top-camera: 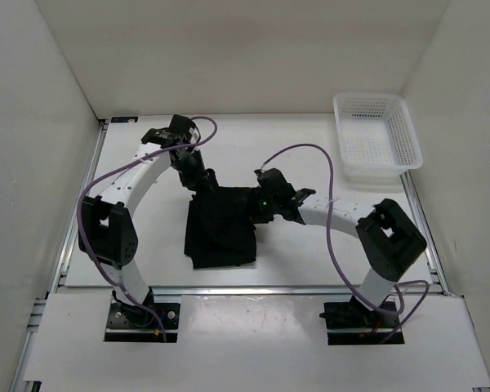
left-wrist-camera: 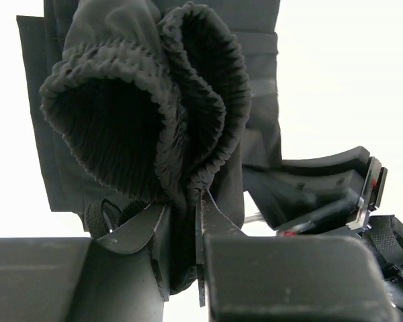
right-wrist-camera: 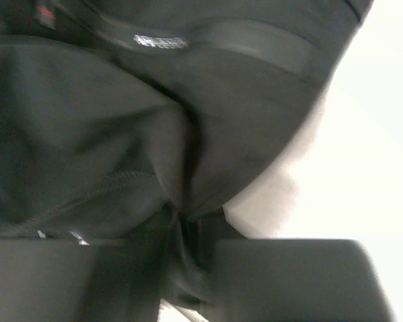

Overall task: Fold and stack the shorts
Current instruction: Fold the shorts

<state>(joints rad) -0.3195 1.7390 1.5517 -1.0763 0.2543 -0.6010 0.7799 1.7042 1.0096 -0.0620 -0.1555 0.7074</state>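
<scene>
The black two-finger left gripper (left-wrist-camera: pixel 183 215) clamps the far edge and the right gripper the right side of the plain black soft-fabric shorts (top-camera: pixel 220 233).

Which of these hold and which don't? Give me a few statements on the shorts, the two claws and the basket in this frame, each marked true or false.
1. The left claw is shut on a bunched, ribbed edge of the shorts. True.
2. The shorts lie inside the white basket. False: they rest on the table between the two arms, well apart from the basket at the far right corner.
3. The right claw is pinching black fabric of the shorts. True.
4. The right claw hangs open over the basket. False: it is closed on the right side of the shorts near the middle of the table.
</scene>
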